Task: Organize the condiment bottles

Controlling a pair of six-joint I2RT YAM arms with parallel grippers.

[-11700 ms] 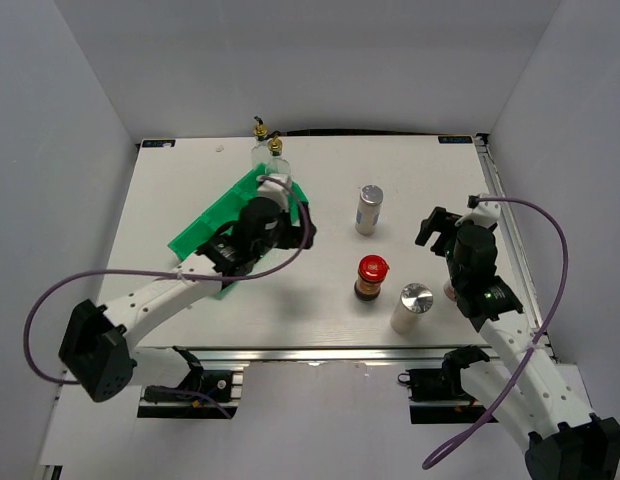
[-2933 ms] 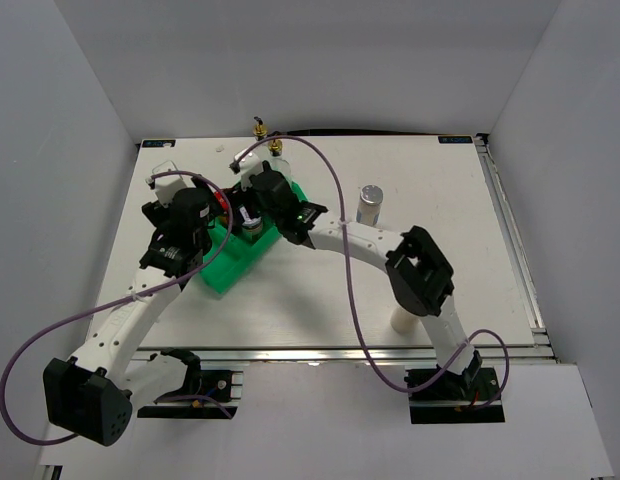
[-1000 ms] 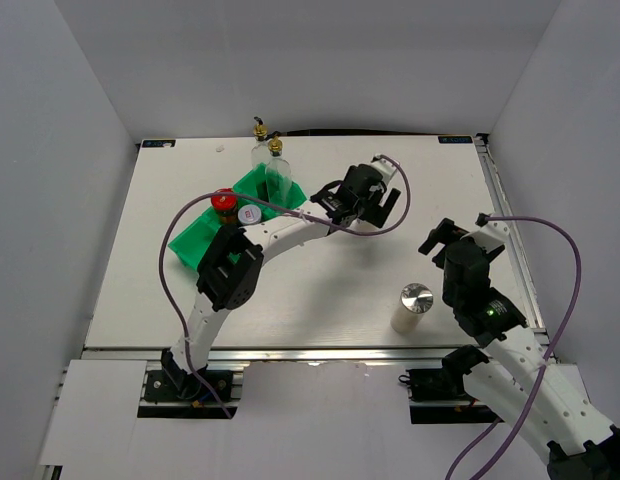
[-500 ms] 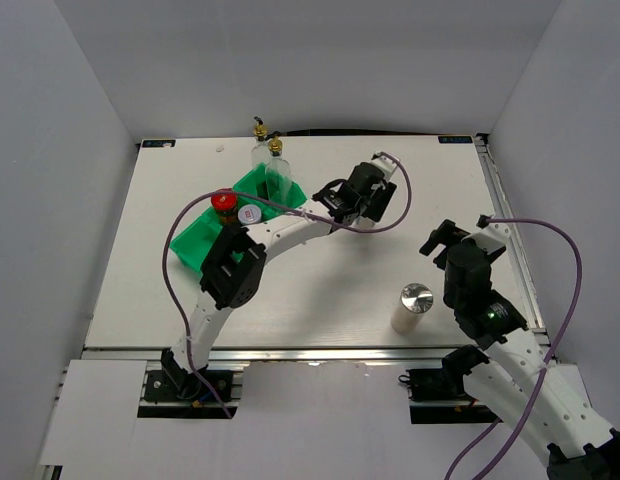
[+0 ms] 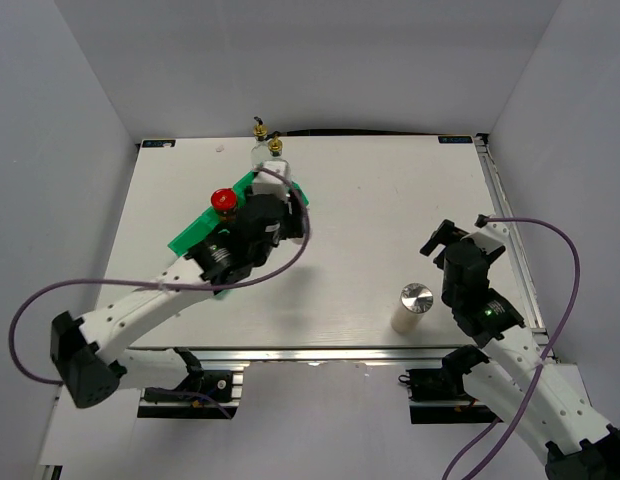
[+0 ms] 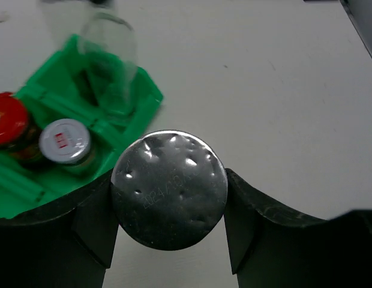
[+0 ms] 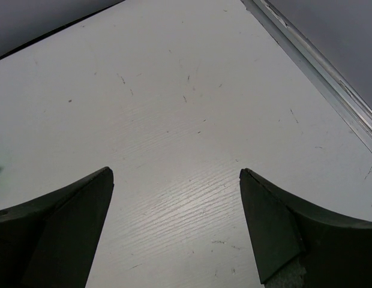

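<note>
Sitting between the two fingers of the left hand (image 6: 170, 216), a silver-capped shaker (image 6: 168, 189) is grasped on both sides, and its dented cap faces the wrist camera. It is held at the near right edge of the green tray (image 6: 36, 96); I cannot tell if it is over the tray or just beside it. Inside the tray, the white-lidded jar (image 6: 65, 141) stands next to the red-lidded jar (image 6: 7, 120), the two close together. At the tray's far end are the glass bottles (image 5: 275, 150) with gold pourers, and one of them stands inside the far corner.

To the right of the tray, a wide stretch of white counter (image 5: 390, 200) reaches up to the second shaker (image 5: 415, 305), which stands upright near the front edge, well apart from the tray. The right hand (image 7: 175, 180) is released, with its fingers spread wide above the counter, near the metal rail (image 7: 318, 66) along the right edge.
</note>
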